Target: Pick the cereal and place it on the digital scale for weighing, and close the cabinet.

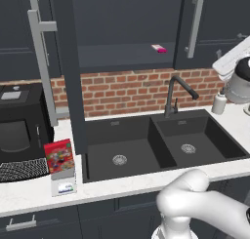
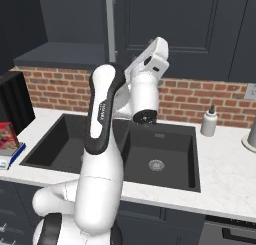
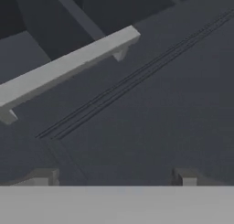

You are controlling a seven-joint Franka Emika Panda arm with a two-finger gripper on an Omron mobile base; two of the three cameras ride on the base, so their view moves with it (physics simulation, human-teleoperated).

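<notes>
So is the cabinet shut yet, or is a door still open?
Still open: the cabinet's left door stands swung out edge-on, its shelf and a small pink item exposed.

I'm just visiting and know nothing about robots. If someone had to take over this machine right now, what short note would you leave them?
Gripper: nothing between its fingertips; open, facing a closed cabinet door with a grey bar handle.
Cereal box: standing on the digital scale, on the counter left of the sink. That part looks done.
Cabinet: open above the sink, its door swung outward; a small pink item lies on the shelf.
Left: push that door shut.
</notes>
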